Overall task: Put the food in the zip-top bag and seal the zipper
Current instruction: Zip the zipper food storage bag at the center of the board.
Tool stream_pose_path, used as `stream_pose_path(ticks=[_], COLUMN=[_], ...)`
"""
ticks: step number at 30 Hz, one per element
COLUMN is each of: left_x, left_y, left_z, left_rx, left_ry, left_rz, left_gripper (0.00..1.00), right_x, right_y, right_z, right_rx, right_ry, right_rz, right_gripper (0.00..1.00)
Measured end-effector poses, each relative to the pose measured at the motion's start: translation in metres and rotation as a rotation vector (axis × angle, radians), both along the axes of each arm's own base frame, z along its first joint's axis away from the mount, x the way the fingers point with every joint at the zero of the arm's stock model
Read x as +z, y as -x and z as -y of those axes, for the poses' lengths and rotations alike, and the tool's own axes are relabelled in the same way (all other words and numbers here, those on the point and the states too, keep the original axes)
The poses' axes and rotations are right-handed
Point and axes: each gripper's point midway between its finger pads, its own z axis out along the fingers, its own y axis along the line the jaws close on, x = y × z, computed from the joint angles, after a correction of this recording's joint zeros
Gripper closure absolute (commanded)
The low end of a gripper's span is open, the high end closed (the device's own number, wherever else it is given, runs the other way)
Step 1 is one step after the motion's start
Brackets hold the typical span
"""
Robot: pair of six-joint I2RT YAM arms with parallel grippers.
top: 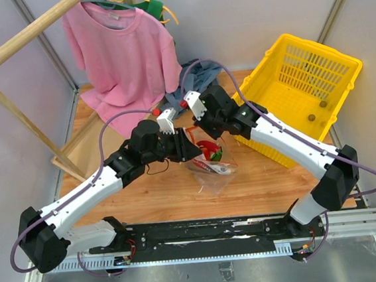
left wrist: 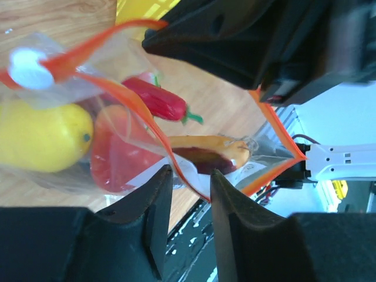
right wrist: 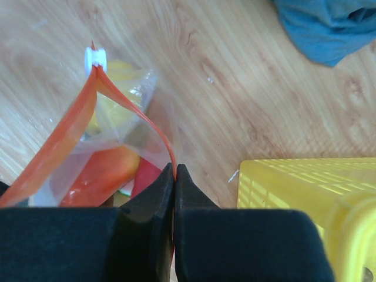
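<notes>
We see the zip-top bag (top: 214, 170) at the middle of the wooden table (top: 147, 198), with both arms meeting over it and its mouth held apart. The right gripper (right wrist: 174, 171) has its fingers pressed together on the zipper (right wrist: 59, 147), pinching one orange-red lip. From that pinch the strip curves up to the white slider (right wrist: 94, 57), which sits at the far end of the mouth.

In the left wrist view, the left gripper (left wrist: 189, 176) has its fingers a little apart. The bag's other lip runs through the gap between them. We cannot tell whether either finger actually touches the film.

Inside the bag we make out:
- A yellow fruit (left wrist: 41, 135) lies near the slider end.
- A red pepper-like piece (left wrist: 117, 155) lies just beside the fruit.
- A thin red chili (left wrist: 157, 98) with a green stem lies above the pepper-like piece.
- A dark brown-purple piece (left wrist: 197, 160) lies close to the left fingers, with something orange lying along it.

From above, a red-and-green shape shows through the plastic. It may be the watermelon slice (top: 209, 149), though the arms cover much of it.

The bag's white label (left wrist: 244, 170) carries print too small for us to read.

The yellow basket (top: 284, 98) stands to the right of the bag. A few small dark round bits (top: 311, 117) lie on its floor.
</notes>
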Motion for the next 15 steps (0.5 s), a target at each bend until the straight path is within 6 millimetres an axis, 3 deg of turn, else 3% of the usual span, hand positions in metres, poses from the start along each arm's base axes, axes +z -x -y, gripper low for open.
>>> stream_pose_path(ticks=[3,6,11,15], left_x=[-0.001,0.009,0.037,0.056], left_y=[0.0,-0.003,-0.007,-0.025], left_z=[0.001,-0.004,-0.03,-0.06], left_rx=[-0.009,0.013,0.064,0.137], left_ry=[0.002,0.005,0.003,-0.023], left_rz=[0.011,0.061,0.19,0.299], left_gripper=[0.36,0.19,0.12,0.15], right_x=[-0.022,-0.027,-0.005,0.011], right_y=[0.005,0.007,0.007,0.008], right_z=[0.007,0.011,0.013,0.014], right_rx=[0.026,0.047,0.067,0.074], right_ry=[0.055,0.073,0.037,0.009], right_rz=[-0.021,-0.009,0.062,0.105], right_gripper=[0.99,0.99,0.99,0.99])
